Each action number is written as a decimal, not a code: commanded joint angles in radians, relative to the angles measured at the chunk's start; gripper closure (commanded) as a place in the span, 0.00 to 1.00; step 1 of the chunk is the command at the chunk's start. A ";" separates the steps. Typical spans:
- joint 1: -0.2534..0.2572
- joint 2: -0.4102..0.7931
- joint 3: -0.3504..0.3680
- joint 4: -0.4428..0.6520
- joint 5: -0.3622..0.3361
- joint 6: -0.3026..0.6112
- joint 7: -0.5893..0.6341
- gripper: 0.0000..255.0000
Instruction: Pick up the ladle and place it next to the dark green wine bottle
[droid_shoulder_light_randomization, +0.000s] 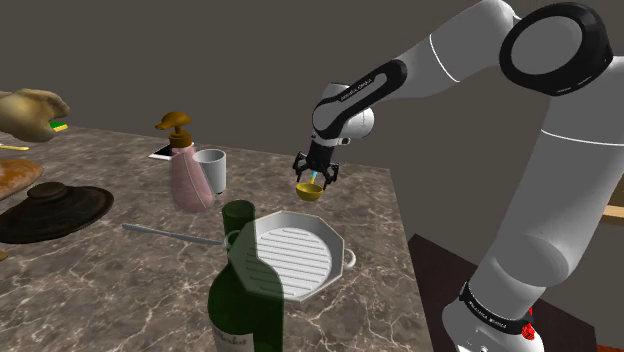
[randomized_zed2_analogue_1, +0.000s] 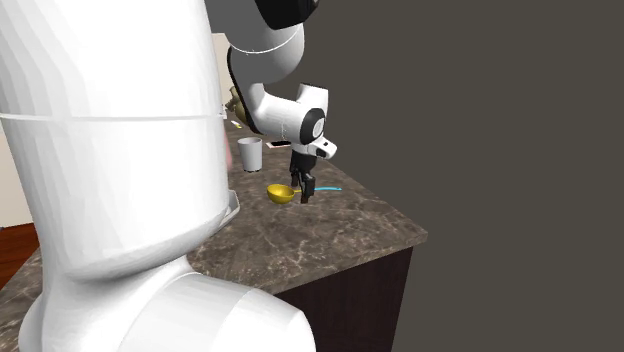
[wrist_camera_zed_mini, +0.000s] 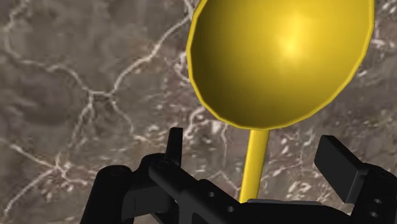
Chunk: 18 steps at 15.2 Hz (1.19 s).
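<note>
The ladle has a yellow bowl (droid_shoulder_light_randomization: 309, 191) and a light blue handle (randomized_zed2_analogue_1: 331, 188), and it lies on the marble counter (droid_shoulder_light_randomization: 120, 290). My black gripper (droid_shoulder_light_randomization: 313, 172) hangs straight over the ladle, just behind its bowl (randomized_zed2_analogue_1: 282, 193). In the wrist view the fingers (wrist_camera_zed_mini: 337, 159) stand apart, with the ladle's yellow stem (wrist_camera_zed_mini: 256, 159) between them and untouched. The gripper (wrist_camera_zed_mini: 254, 153) is open and holds nothing. The dark green wine bottle (droid_shoulder_light_randomization: 245, 290) stands upright near the counter's front edge in the shoulder view, well apart from the ladle.
A white octagonal ribbed pan (droid_shoulder_light_randomization: 295, 262) lies between bottle and ladle. A white cup (droid_shoulder_light_randomization: 211, 170) and a pink pump dispenser (droid_shoulder_light_randomization: 186, 168) stand behind. A dark round lid (droid_shoulder_light_randomization: 50, 210) sits at the left. The counter's edge (randomized_zed2_analogue_1: 400, 245) drops off close by.
</note>
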 joint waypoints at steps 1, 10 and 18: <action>0.000 0.003 0.000 0.001 0.000 0.003 0.000 0.00; 0.000 0.003 0.000 0.001 0.000 0.002 -0.001 1.00; 0.000 -0.022 -0.001 0.014 -0.006 -0.034 0.009 1.00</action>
